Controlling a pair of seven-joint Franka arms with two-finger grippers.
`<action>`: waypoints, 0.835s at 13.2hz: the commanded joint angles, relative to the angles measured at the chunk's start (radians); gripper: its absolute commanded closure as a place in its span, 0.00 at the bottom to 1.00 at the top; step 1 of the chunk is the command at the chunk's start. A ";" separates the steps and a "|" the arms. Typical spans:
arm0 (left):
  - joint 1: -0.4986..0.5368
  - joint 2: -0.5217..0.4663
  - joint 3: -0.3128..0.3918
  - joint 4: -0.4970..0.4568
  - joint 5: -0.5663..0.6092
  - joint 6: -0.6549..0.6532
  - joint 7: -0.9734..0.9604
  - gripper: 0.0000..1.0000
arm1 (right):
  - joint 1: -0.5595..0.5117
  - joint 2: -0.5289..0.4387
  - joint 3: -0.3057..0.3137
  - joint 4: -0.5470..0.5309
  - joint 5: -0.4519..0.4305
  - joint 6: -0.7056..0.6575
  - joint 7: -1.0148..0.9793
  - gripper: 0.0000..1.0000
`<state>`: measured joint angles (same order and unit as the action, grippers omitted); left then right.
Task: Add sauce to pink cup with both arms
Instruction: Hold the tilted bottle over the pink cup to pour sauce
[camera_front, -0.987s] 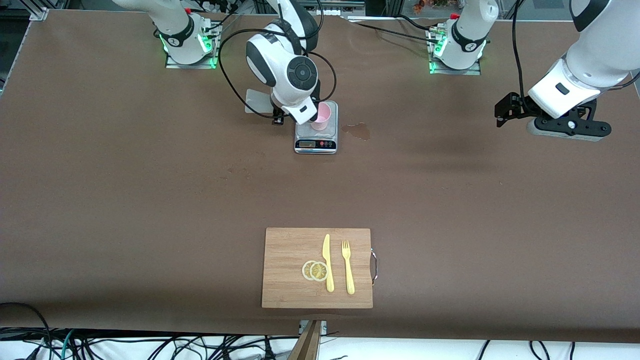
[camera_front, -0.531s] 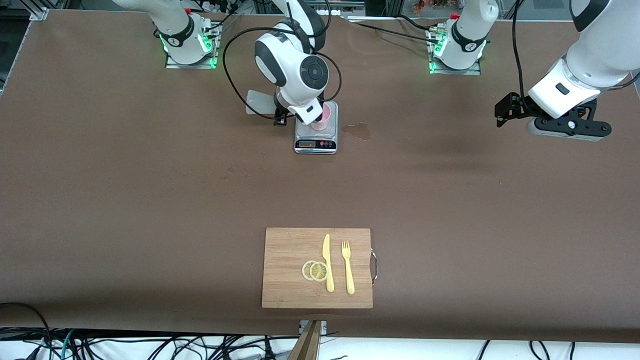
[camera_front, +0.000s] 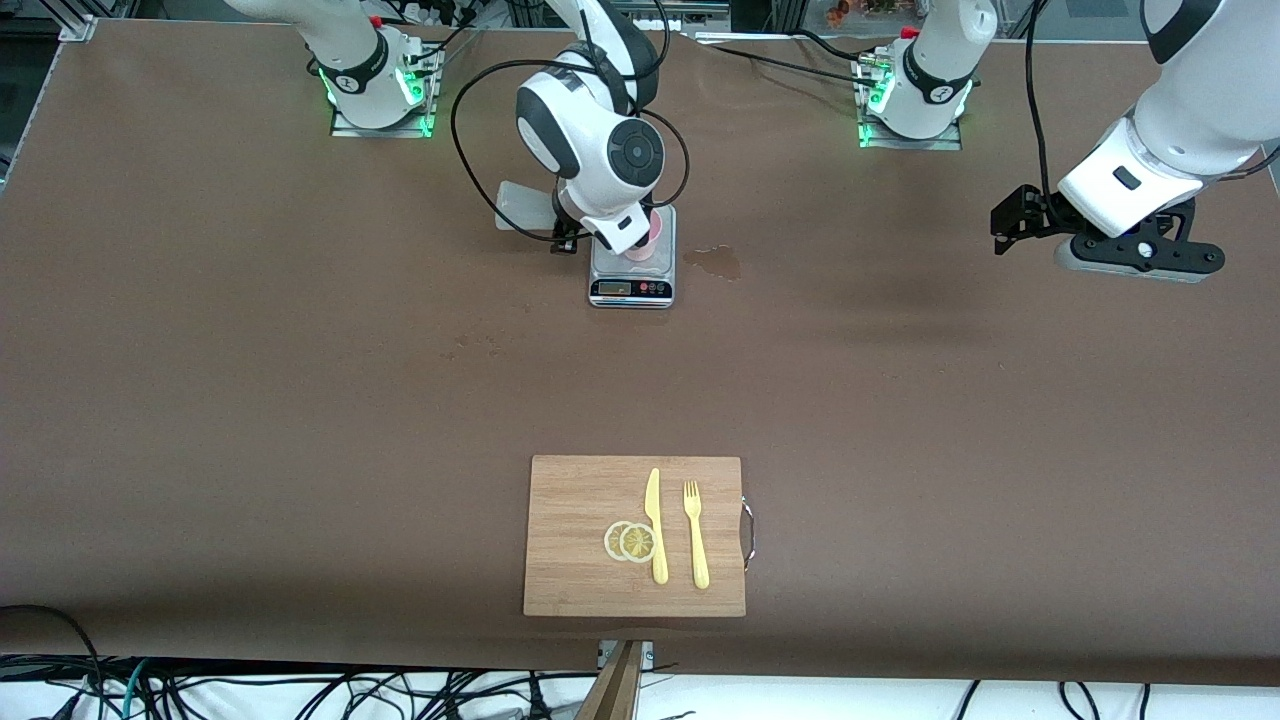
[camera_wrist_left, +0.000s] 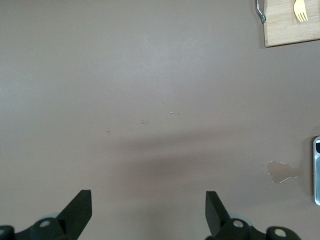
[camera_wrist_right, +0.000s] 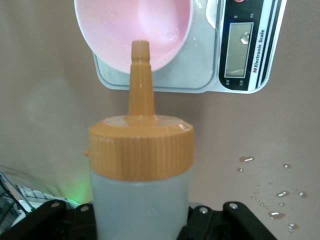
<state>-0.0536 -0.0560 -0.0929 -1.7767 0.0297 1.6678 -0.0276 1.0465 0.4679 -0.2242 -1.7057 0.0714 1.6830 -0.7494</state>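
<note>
The right gripper (camera_wrist_right: 142, 220) pinches the translucent orange-capped sauce bottle (camera_wrist_right: 141, 175), nozzle over the pale pink plastic cup (camera_wrist_right: 135, 30) on a grey digital scale (camera_front: 632, 272); the left gripper (camera_wrist_left: 147, 210) waits, fingers spread.

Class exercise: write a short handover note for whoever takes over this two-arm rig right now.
Right gripper: shut on the translucent whitish squeeze bottle with orange nozzle cap, nozzle aimed at the pale pink plastic cup.
Left gripper: open, empty, waiting over bare table at its own end.
Cup stands on the small grey kitchen scale.
Done: bottle brought to cup.
Left: squeeze the sauce in; none visibly flowing.
</note>
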 joint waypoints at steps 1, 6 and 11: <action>0.005 0.001 0.002 0.011 -0.025 -0.014 0.011 0.00 | -0.029 -0.026 0.003 -0.015 0.057 -0.013 -0.019 0.90; 0.005 0.001 0.002 0.011 -0.025 -0.014 0.011 0.00 | -0.124 -0.095 0.023 -0.094 0.165 0.037 -0.138 0.90; 0.005 0.001 0.002 0.011 -0.028 -0.014 0.011 0.00 | -0.290 -0.132 0.023 -0.098 0.284 0.026 -0.371 0.90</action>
<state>-0.0534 -0.0560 -0.0929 -1.7767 0.0297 1.6678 -0.0276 0.8346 0.3851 -0.2216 -1.7688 0.2932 1.7039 -1.0211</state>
